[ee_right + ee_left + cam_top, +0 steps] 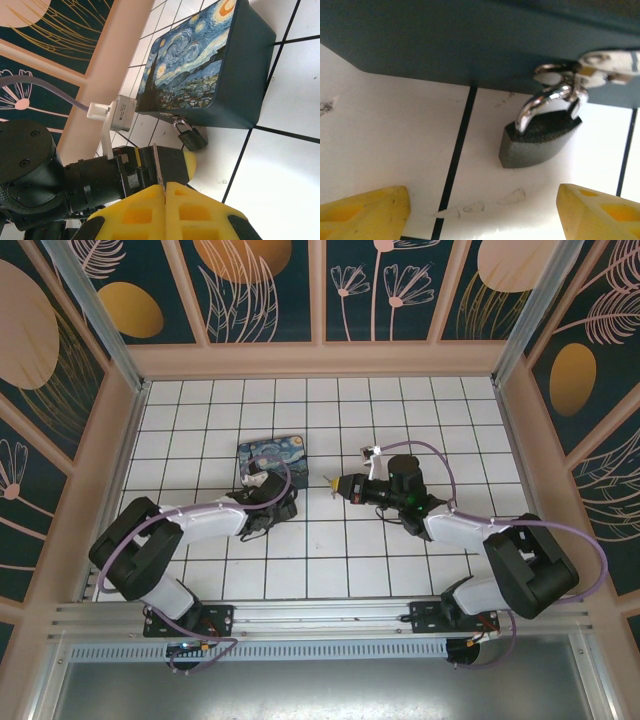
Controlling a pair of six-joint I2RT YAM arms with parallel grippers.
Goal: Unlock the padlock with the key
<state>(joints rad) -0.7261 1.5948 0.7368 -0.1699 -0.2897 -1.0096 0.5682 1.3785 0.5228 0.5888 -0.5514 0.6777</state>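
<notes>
Closest to the left wrist lens: left gripper (482, 215), yellow fingertips (365, 212) spread to the lower corners, released, bare counter (385, 130) between them. Just beyond, centre-right: padlock (537, 140), dark body low over the white tile, shackle hooked through the hasp (600, 67) on the box (445, 35) wall along the top edge. Free room left of the padlock, box edge tight behind. Lower centre of the right wrist view: right gripper (165, 192) clenched on the key (157, 162), thin blade edge-on, apart from the padlock, left gripper's yellow-tipped finger between.
</notes>
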